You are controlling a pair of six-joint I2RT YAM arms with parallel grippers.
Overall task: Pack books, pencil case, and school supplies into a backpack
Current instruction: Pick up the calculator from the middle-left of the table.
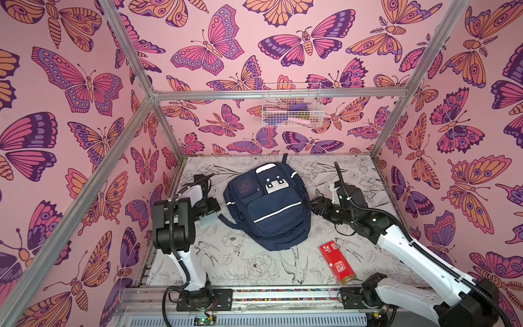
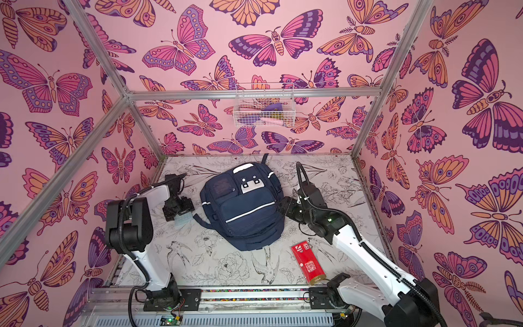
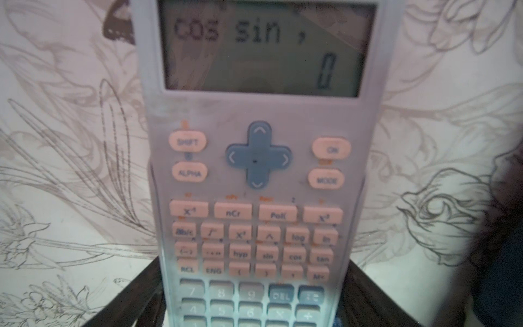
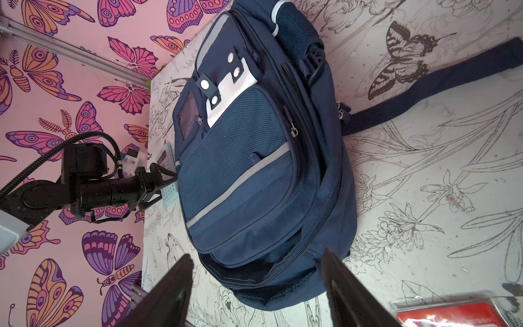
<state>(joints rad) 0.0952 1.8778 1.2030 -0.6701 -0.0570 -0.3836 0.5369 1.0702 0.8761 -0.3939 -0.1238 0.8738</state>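
The right arm (image 1: 424,249) reaches from the near-right corner, right gripper (image 4: 256,253) spread, empty, at the right edge of the backpack (image 1: 268,209) lying mid-table; open table (image 1: 226,263) nearer. Beside its left edge, left gripper (image 3: 253,267) straddles the flat calculator (image 3: 254,175); clamped or not, unclear.

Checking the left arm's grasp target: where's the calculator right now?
In both top views the calculator lies on the table beside the backpack, on the left arm's side, under the left gripper; the left wrist view shows its jaws straddling it.

The backpack (image 1: 268,209) is navy with white stripes, the calculator (image 3: 300,119) pale blue with peach keys.
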